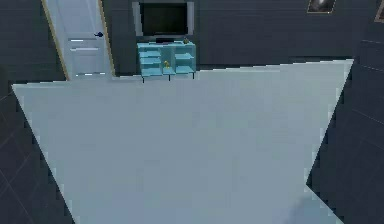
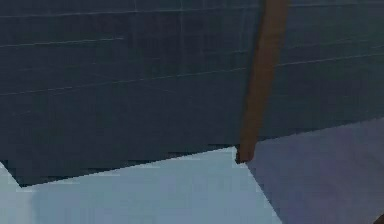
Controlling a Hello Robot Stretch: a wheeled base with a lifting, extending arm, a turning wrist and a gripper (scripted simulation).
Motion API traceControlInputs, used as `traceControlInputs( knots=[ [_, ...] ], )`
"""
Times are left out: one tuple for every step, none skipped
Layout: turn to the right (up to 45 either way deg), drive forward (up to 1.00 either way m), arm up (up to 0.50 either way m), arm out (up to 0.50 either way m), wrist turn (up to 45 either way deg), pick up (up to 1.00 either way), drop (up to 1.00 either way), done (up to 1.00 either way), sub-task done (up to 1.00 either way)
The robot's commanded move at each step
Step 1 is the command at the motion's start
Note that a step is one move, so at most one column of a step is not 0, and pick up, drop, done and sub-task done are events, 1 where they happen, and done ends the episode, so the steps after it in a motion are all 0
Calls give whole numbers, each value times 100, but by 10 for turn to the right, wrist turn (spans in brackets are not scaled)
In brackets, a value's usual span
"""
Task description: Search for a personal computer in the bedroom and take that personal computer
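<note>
Walls are dark with faint tile lines. In the forward view the left wall [image 1: 20,40] runs down the left side. Next on the far wall is a white panelled door [image 1: 78,35] in a light wood frame, with a dark handle [image 1: 98,35] on its right side. Just right of the door, a turquoise shelf unit [image 1: 166,58] stands on the floor against the far wall. It is split into small compartments, and some hold small pale things, too small to name. On top of the unit stands a television [image 1: 165,18], screen dark. The pale blue-grey floor [image 1: 190,140] spreads from the door and unit down to the bottom edge. Further right, a framed picture [image 1: 322,5] hangs on the far wall, cut off by the top edge. The right wall [image 1: 360,120] closes that side.

Arm side view, same order. A tiled wall [image 2: 120,90] takes the left and middle and meets the pale floor [image 2: 140,195] low in the picture. A brown strip [image 2: 258,80] stands just right of the middle, running from the top edge down to floor level. It looks like a door-frame edge, but I cannot confirm that. Right of it there is more dark wall above and purple-grey floor [image 2: 320,175] below.

State of the gripper: cannot tell from these frames. Location of the personal computer: cannot tell.
</note>
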Motion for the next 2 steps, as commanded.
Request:
traceControlInputs(
  knots=[
    [150,0,0,0,0,0,0,0,0],
    [0,100,0,0,0,0,0,0,0]
  ],
)
